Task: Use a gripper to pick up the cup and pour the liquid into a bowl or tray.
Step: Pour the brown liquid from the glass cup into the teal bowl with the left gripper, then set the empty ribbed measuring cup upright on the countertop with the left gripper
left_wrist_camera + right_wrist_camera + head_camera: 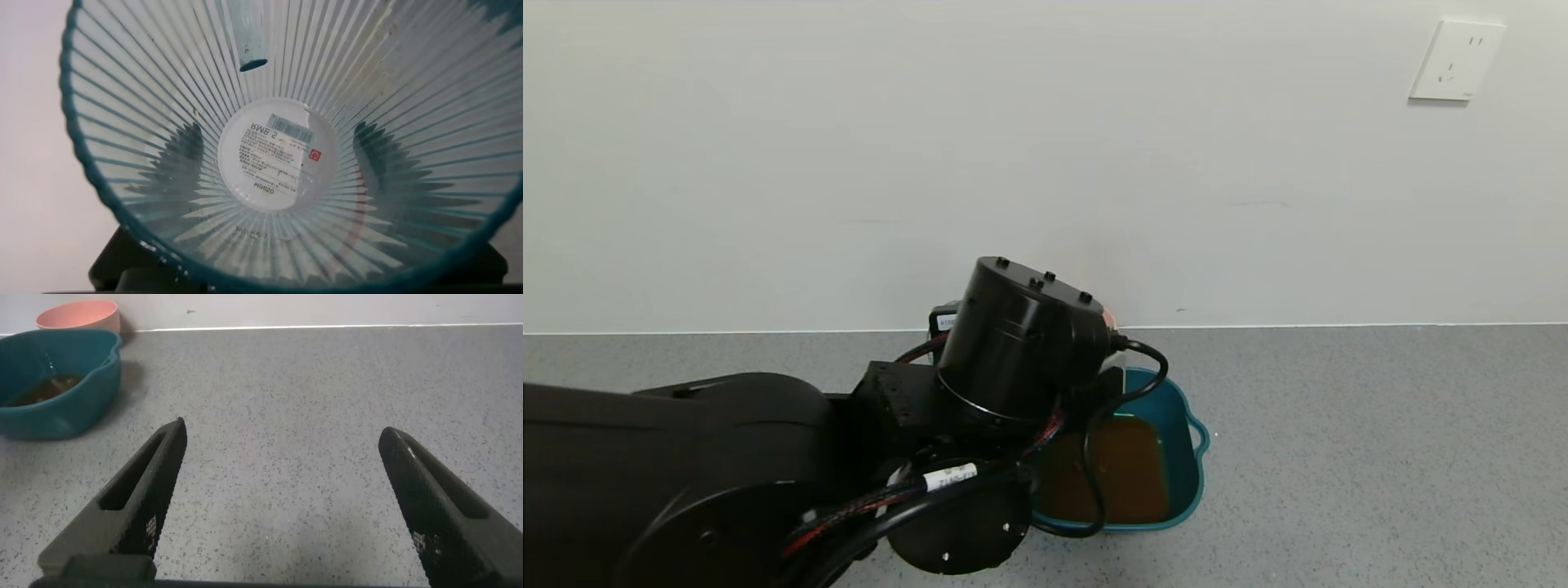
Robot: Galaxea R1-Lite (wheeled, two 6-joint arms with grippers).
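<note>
The left arm's black wrist [1021, 343] hangs over the near-left part of the teal basin [1186, 482], which holds orange-brown liquid [1119, 474]. In the left wrist view I look straight into the ribbed translucent cup [278, 90]. It holds no liquid, and a white label shows through its bottom. My left gripper [278, 155] is shut on the cup; its fingers [184, 155] show as dark shapes through both walls. In the head view the wrist hides the cup. My right gripper [282, 429] is open and empty above bare counter, away from the basin [73, 416].
A small pink bowl [78, 312] stands behind the basin against the white wall. The grey speckled counter [1380, 449] stretches to the right of the basin. A wall socket [1456, 61] is high on the right.
</note>
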